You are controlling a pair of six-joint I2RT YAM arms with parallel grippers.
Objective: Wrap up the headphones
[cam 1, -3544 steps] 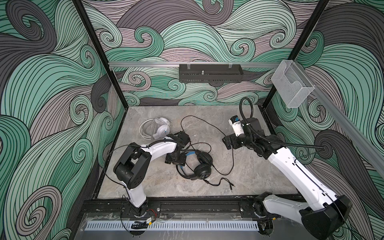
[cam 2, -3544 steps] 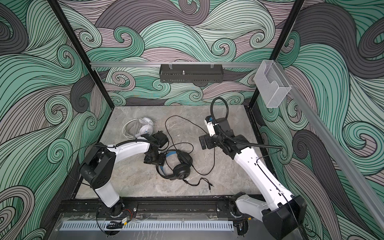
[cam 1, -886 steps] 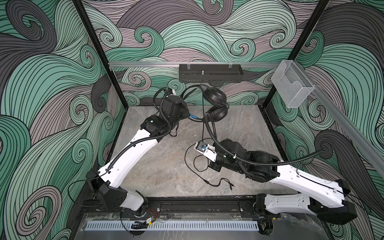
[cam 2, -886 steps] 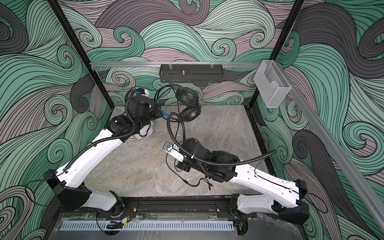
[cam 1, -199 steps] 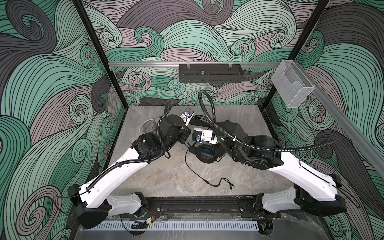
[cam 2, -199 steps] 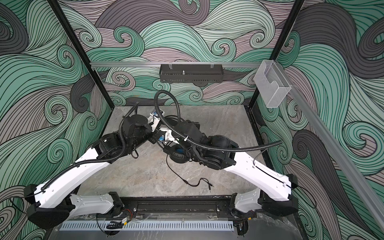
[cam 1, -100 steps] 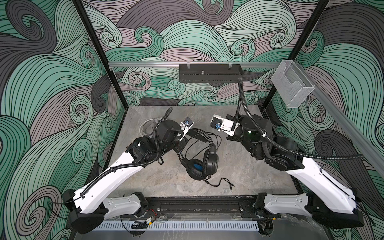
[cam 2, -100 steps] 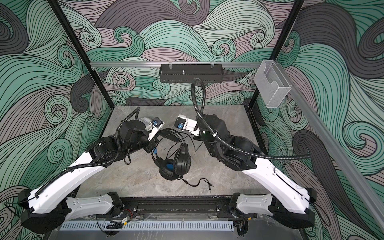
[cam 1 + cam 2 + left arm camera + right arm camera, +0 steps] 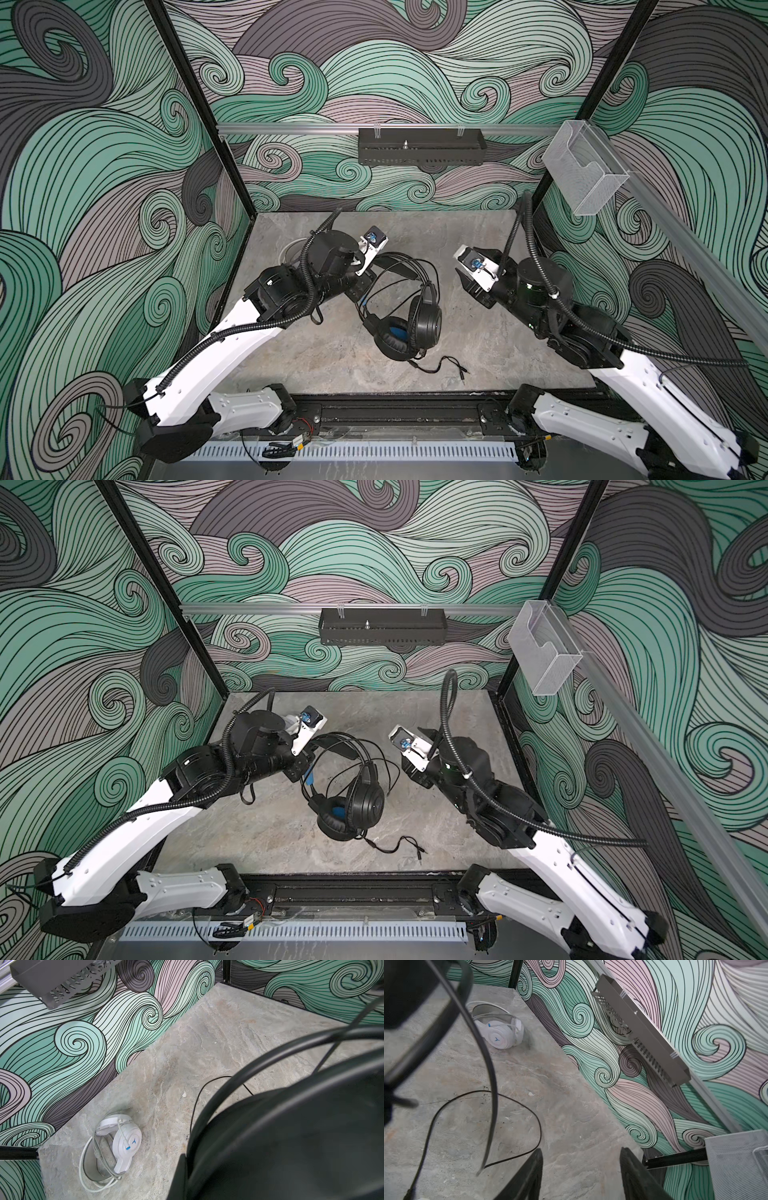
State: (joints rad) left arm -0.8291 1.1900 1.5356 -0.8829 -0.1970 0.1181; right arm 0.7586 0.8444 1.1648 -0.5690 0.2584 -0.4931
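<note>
Nearest the front edge of the stone-grey table (image 9: 316, 365), the loose end of the black cable (image 9: 440, 366) is lying in a wavy line, its plug tips pointing toward the right arm's side. Just behind it, the black headphones (image 9: 415, 328) are hanging in the air with their 2 ear cups down, 1 blue inner pad showing in both top views (image 9: 337, 812). Their headband is arching up and back toward the left arm, with thin loops of cable hanging around it.

The left gripper (image 9: 360, 289) is clamping fully shut on the black headphones at the left end of the band, beside a blue strip, and is holding them off the table. In the left wrist view the band and a dark part of the headphones are filling the lower right of the picture, so the fingers themselves are hidden.

The right gripper (image 9: 581, 1150) is standing well apart from the headset on the right, its 2 fingers spread wide with only bare table between them; it is holding nothing. In a top view it (image 9: 412, 771) is pointing toward the middle of the table.

Farther back, in the far left corner, the white headphones (image 9: 124, 1142) are lying on their side with the pale cable looped around them; in both top views the left arm is covering most of them.

On the back wall a black tray (image 9: 419, 145) is hanging from a rail, and a clear box (image 9: 582, 174) is sitting on the right-hand rail.
</note>
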